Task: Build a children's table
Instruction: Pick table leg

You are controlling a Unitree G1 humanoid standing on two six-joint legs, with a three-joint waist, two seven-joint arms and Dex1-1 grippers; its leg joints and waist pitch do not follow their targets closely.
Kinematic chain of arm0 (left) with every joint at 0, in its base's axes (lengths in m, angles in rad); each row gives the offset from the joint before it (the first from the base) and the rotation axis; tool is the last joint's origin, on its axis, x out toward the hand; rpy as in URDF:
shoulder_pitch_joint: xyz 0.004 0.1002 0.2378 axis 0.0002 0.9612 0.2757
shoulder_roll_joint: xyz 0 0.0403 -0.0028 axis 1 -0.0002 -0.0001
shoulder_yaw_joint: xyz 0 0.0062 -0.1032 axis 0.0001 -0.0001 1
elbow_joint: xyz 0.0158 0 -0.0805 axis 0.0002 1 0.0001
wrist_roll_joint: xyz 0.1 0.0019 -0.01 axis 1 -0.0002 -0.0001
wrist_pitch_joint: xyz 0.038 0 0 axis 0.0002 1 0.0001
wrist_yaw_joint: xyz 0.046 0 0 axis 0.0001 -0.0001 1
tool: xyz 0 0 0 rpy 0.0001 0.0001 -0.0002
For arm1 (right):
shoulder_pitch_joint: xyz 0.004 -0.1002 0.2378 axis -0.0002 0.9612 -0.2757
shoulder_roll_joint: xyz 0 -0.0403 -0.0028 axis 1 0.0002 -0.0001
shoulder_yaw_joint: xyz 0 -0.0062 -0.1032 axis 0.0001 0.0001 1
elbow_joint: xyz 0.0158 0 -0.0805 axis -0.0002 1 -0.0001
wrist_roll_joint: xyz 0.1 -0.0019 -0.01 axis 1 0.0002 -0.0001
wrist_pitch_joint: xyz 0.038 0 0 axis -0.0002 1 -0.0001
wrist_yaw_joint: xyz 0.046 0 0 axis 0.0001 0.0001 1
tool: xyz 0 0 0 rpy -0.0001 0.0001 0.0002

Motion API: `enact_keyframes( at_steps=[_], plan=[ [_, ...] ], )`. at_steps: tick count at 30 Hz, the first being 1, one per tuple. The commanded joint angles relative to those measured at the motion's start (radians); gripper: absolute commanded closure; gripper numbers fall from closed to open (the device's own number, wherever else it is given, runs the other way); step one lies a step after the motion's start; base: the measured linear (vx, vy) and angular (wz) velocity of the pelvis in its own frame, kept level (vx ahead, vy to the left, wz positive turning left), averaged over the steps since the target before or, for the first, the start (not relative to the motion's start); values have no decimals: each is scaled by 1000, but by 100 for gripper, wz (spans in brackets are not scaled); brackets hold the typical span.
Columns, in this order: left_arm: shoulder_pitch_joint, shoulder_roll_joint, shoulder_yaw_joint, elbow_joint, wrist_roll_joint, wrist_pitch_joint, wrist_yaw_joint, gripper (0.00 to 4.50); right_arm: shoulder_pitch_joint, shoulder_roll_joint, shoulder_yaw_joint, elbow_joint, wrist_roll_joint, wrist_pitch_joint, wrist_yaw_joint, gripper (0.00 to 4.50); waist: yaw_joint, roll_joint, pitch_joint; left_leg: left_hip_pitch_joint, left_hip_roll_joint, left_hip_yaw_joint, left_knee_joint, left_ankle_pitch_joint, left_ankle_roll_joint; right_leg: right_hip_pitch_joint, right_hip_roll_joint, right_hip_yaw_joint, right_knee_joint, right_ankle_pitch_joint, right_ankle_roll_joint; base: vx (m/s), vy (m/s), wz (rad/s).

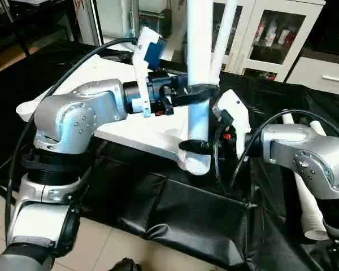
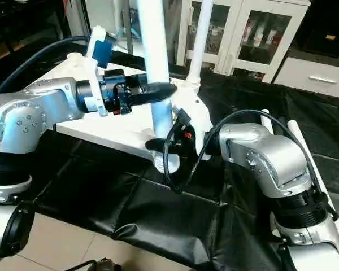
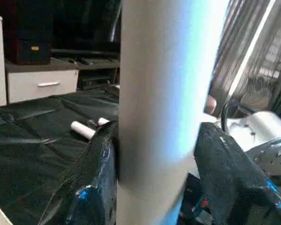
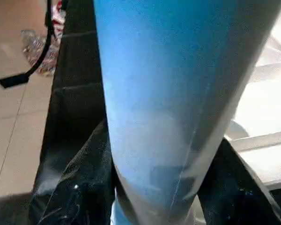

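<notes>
Children's table top lies upside down on the black-covered work table, near corner socket facing the robot; 1 leg is held upright in the air, not in that socket, long axis vertical, thick end down, free end running up out of frame; a 2nd leg stands upright in a socket further back, tilted slightly; 2 more legs lie flat on the cover beside the right arm, long axes pointing roughly away from the robot.

Left gripper sits around the near leg at mid-height; in the left wrist view its fingers flank the tube, 1 pad close against it, the other showing a slight gap, so a loose hold at best; cannot tell if it is really clamped. Right gripper brackets the same leg just above its lower end; fingers appear pressed to both sides of the tube, about half open, closed on the leg.

Handling, judged: hollow plastic tube, light, stiff along its length, smooth and tapered, so it can slip through the pads under a downward push; the low grip near the thick end looks best for seating, the upper 1 for keeping it plumb; top is light too and may slide on the cover; push straight down the axis, no side load at the socket.
</notes>
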Motion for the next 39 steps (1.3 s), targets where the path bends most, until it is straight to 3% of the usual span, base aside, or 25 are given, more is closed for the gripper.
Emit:
enact_keyframes(
  at_steps=[1, 7, 8, 11, 15, 18, 19, 20, 21, 22, 23, 24, 25, 30, 32, 33, 34, 35, 37, 39],
  plan=[
    [-11, 3, 14, -8, -22, 15, 0, 153, -16, -3, -50, 23, -20, -15, -30, 264, 3, -3, -76, 18, 6, 3, -64, -126, -46, 56, -43, 30, -58, -71, -208, 0, 0, 0],
    [20, -1, 49, -10, -41, 25, 12, 102, -32, 16, -112, 44, 0, -7, -61, 264, 5, -1, -77, 19, 6, 3, -64, -122, -45, 55, -43, 30, -56, -61, -211, 0, 0, 0],
    [24, -3, 57, -9, -39, 22, 22, 72, -34, 18, -121, 51, 2, -8, -68, 264, 4, 0, -76, 18, 5, 3, -65, -126, -46, 55, -42, 29, -58, -65, -211, 0, 0, 0],
    [42, -15, 107, 2, -46, 12, 68, 62, -44, 39, -174, 90, 8, 3, -111, 264, 2, 1, -76, 17, 4, 3, -64, -135, -48, 56, -43, 29, -60, -71, -210, 0, 0, 0],
    [102, -3, 151, -36, -44, -9, 102, 62, -30, 46, -204, 105, -15, 4, -161, 264, 1, 5, -77, 17, 6, 0, -66, -131, -56, 56, -41, 28, -58, -59, -200, 0, 0, 0],
    [221, 21, 119, -65, 108, -124, 187, 62, 28, 78, -223, 75, -40, -24, -223, 264, -2, 9, -77, 17, 7, 0, -68, -135, -54, 56, -41, 28, -62, -59, -182, 0, 0, 0],
    [257, 12, 109, -60, 171, -182, 239, 62, 51, 102, -228, 63, -60, -73, -253, 264, -3, 9, -77, 17, 10, -1, -70, -146, -57, 54, -43, 28, -68, -79, -158, 0, 0, 0],
    [281, 4, 103, -57, 213, -221, 276, 62, 66, 119, -231, 56, -74, -109, -274, 264, -5, 9, -77, 18, 9, 0, -69, -150, -59, 53, -42, 28, -68, -85, -154, 0, 0, 0],
    [319, -30, 111, -55, 252, -255, 347, 62, 88, 139, -210, 56, -137, -215, -317, 264, -3, 13, -79, 18, 13, -2, -70, -152, -65, 50, -44, 28, -68, -86, -148, 0, 0, 0],
    [332, -43, 115, -54, 262, -265, 371, 62, 95, 145, -200, 57, -161, -254, -332, 264, -7, 9, -76, 19, 11, -1, -71, -173, -74, 49, -44, 27, -72, -114, -143, 0, 0, 0],
    [373, -44, 79, -44, 339, -338, 424, 62, 115, 167, -192, 62, -186, -293, -363, 264, -4, 13, -78, 24, 10, -1, -70, -181, -75, 47, -43, 27, -71, -124, -143, 0, 0, 0],
    [392, -36, 53, -38, 374, -368, 436, 62, 123, 183, -196, 62, -186, -295, -379, 264, -7, 6, -75, 21, 12, -2, -73, -189, -70, 47, -42, 28, -75, -136, -137, 0, 0, 0],
    [410, -25, 25, -34, 405, -394, 442, 62, 130, 199, -203, 60, -179, -286, -393, 264, -8, 10, -73, 23, 9, -3, -77, -221, -68, 45, -41, 29, -79, -194, -112, 0, 0, 0],
    [436, 9, -71, 68, 448, -525, 274, 62, 168, 257, -225, 55, -130, -304, -361, 264, -6, 9, -71, 24, 8, -3, -80, -232, -61, 35, -41, 32, -84, -206, -104, 0, 0, 0],
    [388, 34, -129, 204, 505, -624, 164, 62, 200, 239, -225, 40, -114, -316, -315, 264, -4, 9, -74, 24, 7, -2, -80, -224, -61, 35, -40, 32, -80, -177, -106, 0, 0, 0],
    [366, 44, -147, 256, 530, -664, 134, 62, 209, 229, -225, 37, -108, -317, -301, 264, -7, 25, -71, 24, 5, -4, -82, -235, -64, 34, -37, 32, -89, -169, -99, 0, 0, 0],
    [341, 52, -161, 306, 547, -697, 103, 45, 218, 219, -224, 32, -101, -317, -289, 264, -8, 17, -76, 21, 4, -7, -81, -223, -69, 45, -40, 32, -77, -135, -104, 0, 0, 0],
    [323, 55, -166, 336, 546, -703, 75, 45, 223, 209, -223, 27, -99, -314, -280, 264, -6, 50, -77, 22, 4, -11, -80, -221, -78, 43, -42, 31, -72, -124, -107, 0, 0, 0],
    [257, 59, -181, 448, 533, -743, -49, 24, 248, 167, -221, -10, -88, -293, -243, 264, -12, 35, -77, 25, 1, -5, -77, -232, -76, 46, -39, 31, -78, -90, -133, 0, 0, 0],
    [222, 66, -199, 509, 542, -774, -112, 16, 261, 147, -220, -37, -81, -272, -226, 264, -12, 38, -78, 21, 4, -6, -75, -215, -67, 51, -43, 32, -70, -61, -157, 0, 0, 0]
  ],
)
